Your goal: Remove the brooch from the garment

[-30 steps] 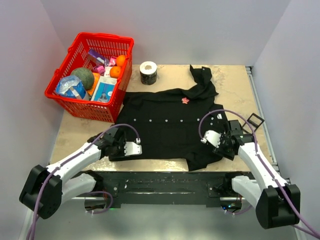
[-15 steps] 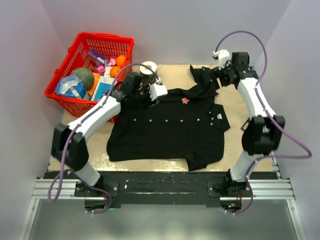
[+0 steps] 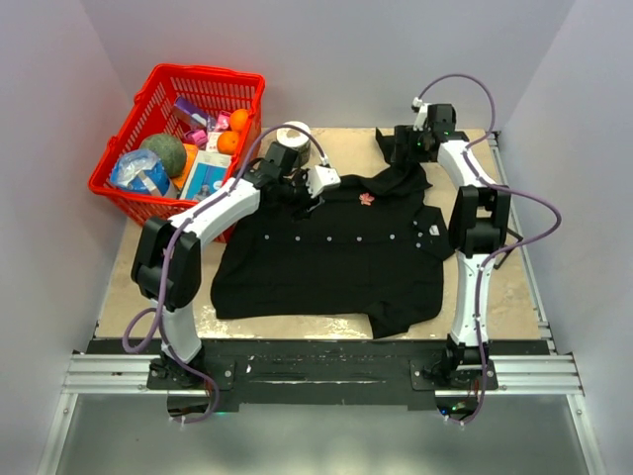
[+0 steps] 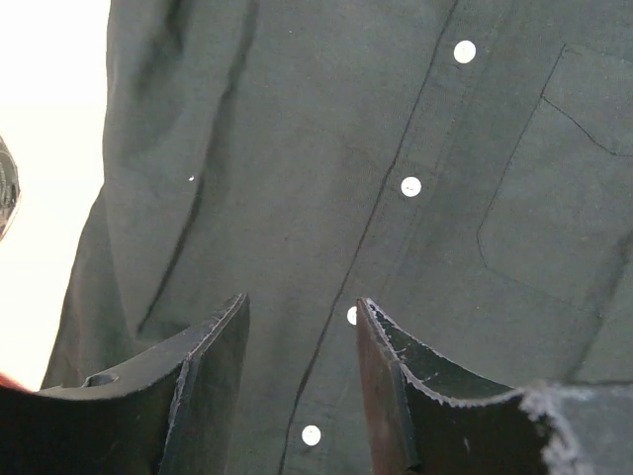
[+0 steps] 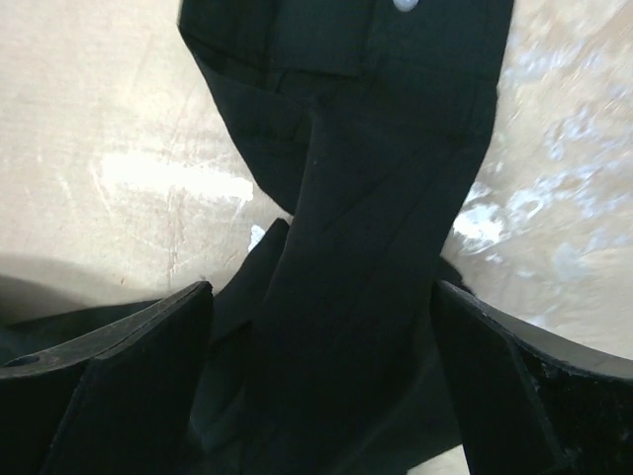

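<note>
We see the garment (image 3: pixel 326 247) spread on the tabletop (image 3: pixel 495 287), with the brooch (image 3: pixel 366 199) pinned near its far edge. Our left hand (image 4: pixel 302 309) hovers over the button row, moderately parted and empty. Our right hand (image 5: pixel 321 297) gapes wide above the far fold of cloth.

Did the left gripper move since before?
Yes. The left gripper went from the shirt's near hem across it, up beside the tape roll.
</note>
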### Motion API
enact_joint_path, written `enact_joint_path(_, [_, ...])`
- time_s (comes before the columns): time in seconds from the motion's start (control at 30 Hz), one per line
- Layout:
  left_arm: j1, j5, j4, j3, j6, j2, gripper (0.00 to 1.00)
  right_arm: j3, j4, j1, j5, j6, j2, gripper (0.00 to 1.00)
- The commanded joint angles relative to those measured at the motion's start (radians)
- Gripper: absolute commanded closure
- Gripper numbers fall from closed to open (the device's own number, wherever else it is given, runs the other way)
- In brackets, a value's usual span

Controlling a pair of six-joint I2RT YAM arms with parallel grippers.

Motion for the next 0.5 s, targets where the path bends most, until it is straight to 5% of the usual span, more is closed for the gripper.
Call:
enact_joint_path(0.0, [-0.006,0.011,0.011,0.033,-0.037,0.008,0.48,0.025,0.005,0.034,0.104,0.115,-0.039,0.09])
enact_joint_path(0.07, [-0.006,0.009,0.015,0.044,-0.042,0.021,0.48,0.009,0.009,0.036,0.095,0.129,-0.049,0.19])
enact_joint_path(0.2, [-0.012,0.011,0.014,0.059,-0.045,0.059,0.48,0.063,0.069,0.036,0.055,0.173,-0.003,0.60])
enact_joint_path(0.23, [-0.017,0.014,0.009,0.061,-0.036,0.070,0.48,0.086,0.096,0.037,0.055,0.187,0.019,0.80])
enact_joint_path(0.33, [-0.029,0.019,-0.009,0.060,-0.013,0.077,0.48,0.196,0.158,0.049,0.061,0.223,0.112,0.91])
enact_joint_path(0.47, [-0.031,0.006,-0.031,0.034,0.006,0.071,0.49,0.333,0.250,0.066,0.147,0.301,0.201,0.89])
